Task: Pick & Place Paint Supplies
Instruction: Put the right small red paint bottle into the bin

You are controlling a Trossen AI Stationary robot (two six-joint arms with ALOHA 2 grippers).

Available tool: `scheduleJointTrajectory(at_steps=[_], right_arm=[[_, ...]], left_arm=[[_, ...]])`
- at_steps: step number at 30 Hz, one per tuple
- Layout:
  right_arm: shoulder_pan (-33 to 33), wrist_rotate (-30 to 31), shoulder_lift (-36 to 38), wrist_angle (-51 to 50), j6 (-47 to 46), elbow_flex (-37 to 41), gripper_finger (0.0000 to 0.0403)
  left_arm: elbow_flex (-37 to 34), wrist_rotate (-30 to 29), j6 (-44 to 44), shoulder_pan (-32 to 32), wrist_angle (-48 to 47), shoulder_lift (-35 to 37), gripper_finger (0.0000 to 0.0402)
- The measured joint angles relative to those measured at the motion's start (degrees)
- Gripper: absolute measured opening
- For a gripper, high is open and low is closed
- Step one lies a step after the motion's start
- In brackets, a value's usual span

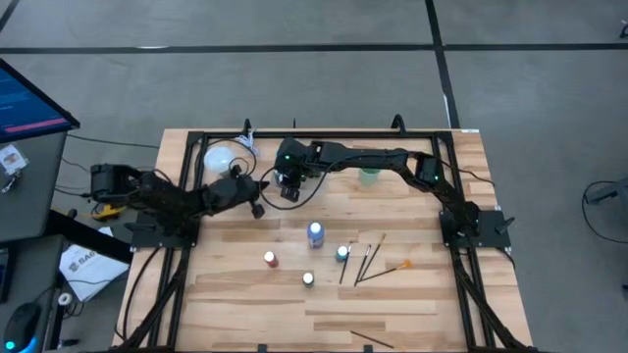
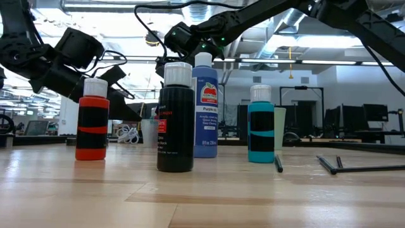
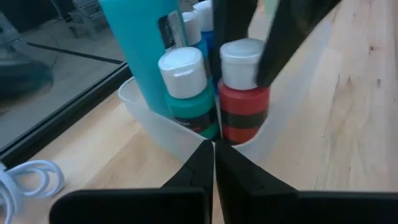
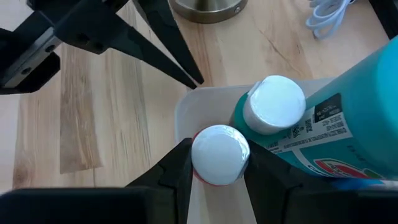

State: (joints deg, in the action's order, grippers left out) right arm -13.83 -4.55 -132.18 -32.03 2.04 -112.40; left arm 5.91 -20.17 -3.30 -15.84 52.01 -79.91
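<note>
1. The right tool is part open around a red bottle's white cap inside the clear tray, beside a teal bottle.
2. The left tool is sitting closed and empty, pressing at the tray's corner.
3. Four bottles and several brushes are waiting on the tabletop.

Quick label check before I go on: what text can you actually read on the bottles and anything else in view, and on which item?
"Purple" on the label of the blue bottle; the finer print under it is too small to read.
Black bottle: side print is too small to read.
Large teal bottle: barcode and print are blurred.
White paper beside the table: dark letters, not legible.
</note>
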Motion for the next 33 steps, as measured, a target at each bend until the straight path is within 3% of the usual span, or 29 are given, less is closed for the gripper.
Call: scheduleJointTrajectory(at_steps=[13,33], right_arm=[[0.7,-0.1,0.0,0.3,0.9,0.0,0.0125],[0.7,-0.4,0.0,-0.7,0.9,0.0,0.0128]], left_arm=[[5.6,1.0,2.3,0.2,0.6,-13.3,0.0001],[6.0,2.7,4.9,0.2,1.1,-13.9,0.0001]])
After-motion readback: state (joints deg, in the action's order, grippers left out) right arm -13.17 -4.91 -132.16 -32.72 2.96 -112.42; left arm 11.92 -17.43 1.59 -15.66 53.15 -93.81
